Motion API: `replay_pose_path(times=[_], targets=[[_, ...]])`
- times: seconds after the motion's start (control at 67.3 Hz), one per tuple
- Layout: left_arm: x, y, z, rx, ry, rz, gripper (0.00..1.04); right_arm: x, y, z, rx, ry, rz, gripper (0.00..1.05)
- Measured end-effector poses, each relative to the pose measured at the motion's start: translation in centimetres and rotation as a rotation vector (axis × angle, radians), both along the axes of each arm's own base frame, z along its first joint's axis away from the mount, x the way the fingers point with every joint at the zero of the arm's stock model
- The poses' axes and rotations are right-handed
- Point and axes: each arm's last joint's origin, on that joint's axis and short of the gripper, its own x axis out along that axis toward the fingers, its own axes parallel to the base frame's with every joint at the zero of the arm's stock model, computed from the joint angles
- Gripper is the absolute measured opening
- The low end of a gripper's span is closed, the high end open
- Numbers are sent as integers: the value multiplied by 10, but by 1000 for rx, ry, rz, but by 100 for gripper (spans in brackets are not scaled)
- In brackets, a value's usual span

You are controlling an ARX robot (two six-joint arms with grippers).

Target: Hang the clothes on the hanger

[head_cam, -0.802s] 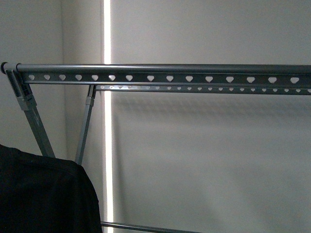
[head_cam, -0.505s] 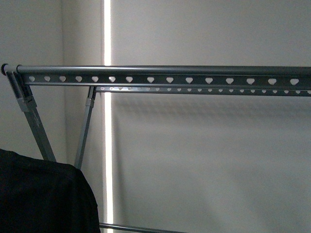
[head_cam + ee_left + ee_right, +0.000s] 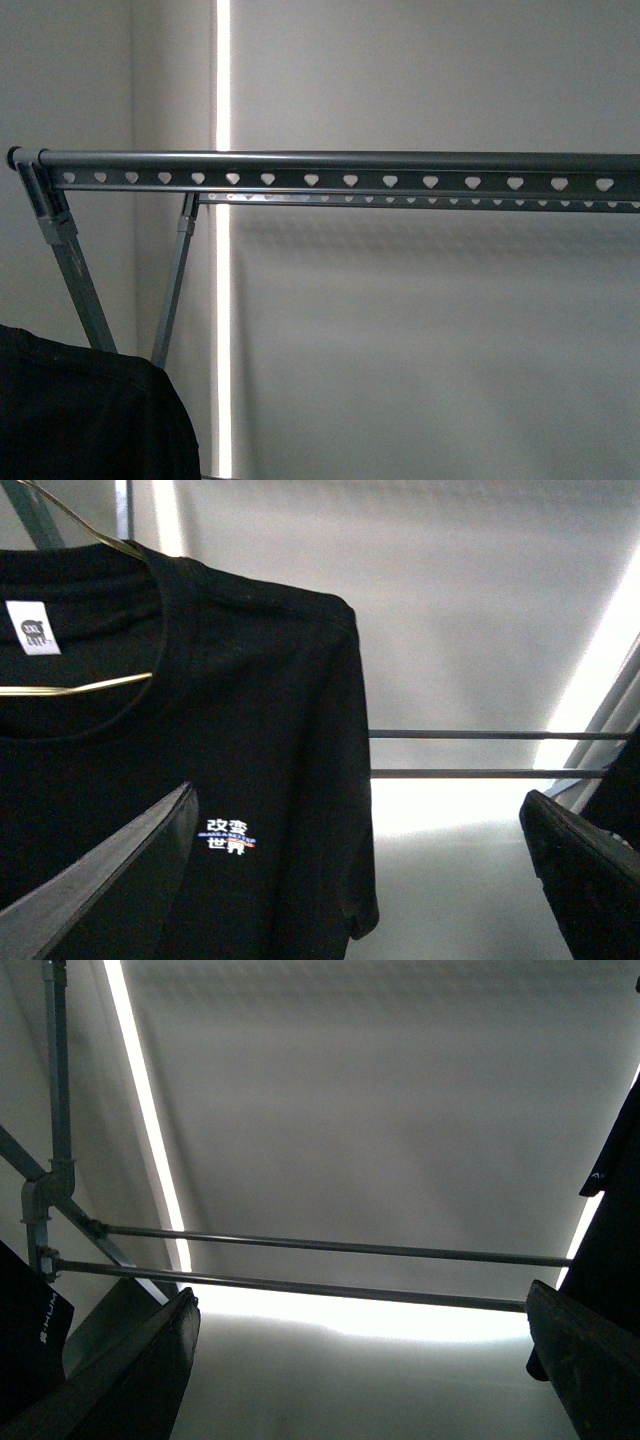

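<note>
Framing in the front view is shifting. The drying rack [image 3: 330, 160], with its rail of heart-shaped holes, is sitting lower in the picture than a moment ago. The black T-shirt [image 3: 80, 420] at the lower left is sinking along with it. Because both are dropping together, I am reading this as the camera rising or tilting up, not as the garment closing on the rail. The T-shirt is hanging below the top rail and well apart from it, draped on a thin wire hanger [image 3: 75, 687] in the left wrist view. The left tool [image 3: 357, 795] is showing its fingers spread wide, pinching nothing. The right tool [image 3: 360, 1295] is likewise gaping empty, facing the rack's lower bars [image 3: 300, 1286]. Hanging is not yet done, and what is carrying the wire hanger is staying out of view.
</note>
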Motion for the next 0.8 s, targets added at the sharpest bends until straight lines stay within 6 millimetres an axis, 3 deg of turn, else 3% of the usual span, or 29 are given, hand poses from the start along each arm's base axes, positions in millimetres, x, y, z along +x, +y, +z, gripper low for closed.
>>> replay_pose_path(times=[0.267, 0.371, 0.475, 0.683, 0.802], targets=[[62, -18, 49, -23, 54, 154, 98, 0, 0, 0, 0, 0, 0, 97], [104, -28, 70, -61, 137, 294, 98, 0, 0, 0, 0, 0, 0, 97], [148, -34, 85, -174, 309, 576, 98, 0, 0, 0, 0, 0, 0, 97], [194, -54, 113, -384, 379, 844, 98, 0, 0, 0, 0, 0, 0, 97], [206, -68, 121, -488, 438, 920, 98, 0, 0, 0, 0, 0, 0, 97]])
